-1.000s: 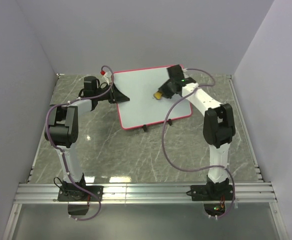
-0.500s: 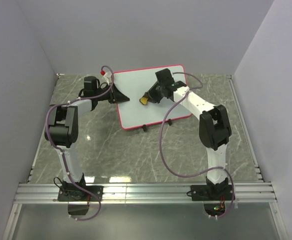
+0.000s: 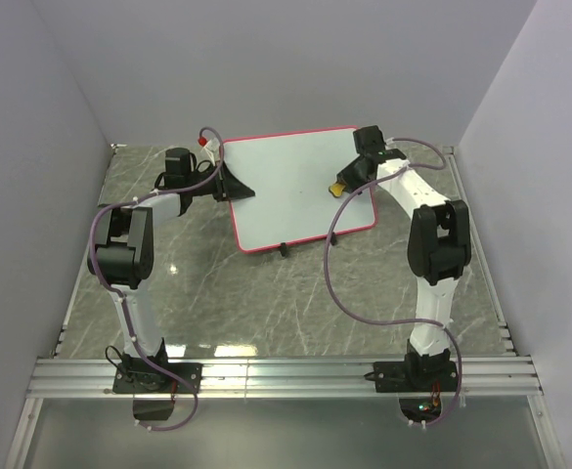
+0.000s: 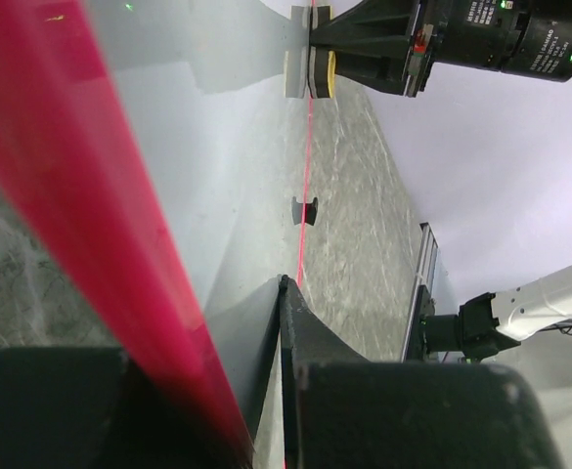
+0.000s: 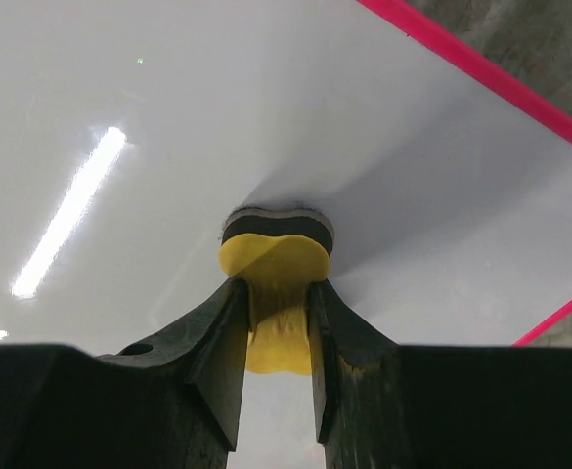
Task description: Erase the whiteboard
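so the whiteboard sits toward the far middle of the table, turned a bit askew, w/ its two black clip feet on the near edge. left tool is at the board's left side, fingers closed over the red rim. looks like it's clamping that edge so the board can't skate around while it gets rubbed, which makes sense imo bc the table looks like slick marble. right tool is pinched tight on the waist of a yellow bone-shaped eraser, dark felt face pressed flat on the white surface, over near the board's right edge. grabbing it by the narrow middle should hold the felt square to the board. can't spot any marker in any view, surface looks clean white w/ just some light glare, tho the left wrist cam is too blurry up close to be sure. prob near the end of the wipe, maybe one more pass to check
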You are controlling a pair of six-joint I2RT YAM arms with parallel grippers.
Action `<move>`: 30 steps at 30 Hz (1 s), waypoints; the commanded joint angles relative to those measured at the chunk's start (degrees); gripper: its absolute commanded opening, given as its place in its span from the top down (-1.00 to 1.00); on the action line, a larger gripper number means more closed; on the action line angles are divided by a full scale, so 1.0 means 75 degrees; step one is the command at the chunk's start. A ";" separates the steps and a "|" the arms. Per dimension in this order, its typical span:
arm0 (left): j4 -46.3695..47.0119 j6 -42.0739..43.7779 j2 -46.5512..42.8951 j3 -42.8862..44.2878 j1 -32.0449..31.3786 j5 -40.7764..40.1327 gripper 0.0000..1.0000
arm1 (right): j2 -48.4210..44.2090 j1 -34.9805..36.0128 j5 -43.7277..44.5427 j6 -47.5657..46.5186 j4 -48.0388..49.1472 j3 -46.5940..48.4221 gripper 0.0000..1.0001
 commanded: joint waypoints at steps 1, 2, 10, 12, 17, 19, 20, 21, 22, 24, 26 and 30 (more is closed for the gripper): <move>-0.0332 0.0693 0.0029 0.0091 -0.0011 -0.0668 0.99 | 0.0308 0.0224 0.0516 -0.0144 -0.0289 -0.0186 1.00; -0.0344 0.0704 0.0029 0.0091 0.0000 -0.0668 0.99 | 0.0319 0.0294 0.0469 -0.0144 -0.0266 -0.0163 1.00; -0.0309 0.0681 0.0088 0.0114 0.0000 -0.0668 0.99 | 0.0401 0.1466 -0.0245 0.0125 -0.0160 0.0492 1.00; -0.0309 0.0681 0.0100 0.0126 0.0000 -0.0668 0.99 | 0.0425 0.1876 -0.0408 0.0219 -0.0219 0.0680 1.00; -0.0309 0.0669 0.0111 0.0126 0.0000 -0.0645 0.99 | 0.0612 0.2322 -0.0949 0.0231 -0.0066 0.0890 1.00; -0.0286 0.0658 0.0111 0.0114 0.0000 -0.0656 0.99 | 0.0741 0.2323 -0.1008 0.0138 -0.0265 0.0973 1.00; -0.0286 0.0658 0.0111 0.0114 0.0000 -0.0645 0.99 | 0.0730 0.2299 -0.0938 0.0079 -0.0300 0.0950 1.00; -0.0274 0.0669 0.0100 0.0103 0.0012 -0.0656 0.99 | 0.0613 0.2264 -0.0775 -0.0014 -0.0312 0.0904 1.00; -0.0274 0.0658 0.0088 0.0091 0.0012 -0.0668 0.99 | 0.0520 0.2148 -0.0704 -0.0061 -0.0289 0.0822 1.00; -0.0262 0.0646 0.0065 0.0068 0.0024 -0.0668 0.99 | 0.0123 0.1984 -0.0400 -0.0260 -0.0231 0.0541 1.00; -0.0274 0.0646 0.0053 0.0079 0.0036 -0.0656 0.99 | -0.0206 0.1702 -0.0107 -0.0482 -0.0231 0.0203 1.00; -0.0426 0.0763 0.0029 0.0114 0.0047 -0.0785 0.99 | -0.1411 0.1246 0.0620 -0.1243 -0.0207 -0.0712 1.00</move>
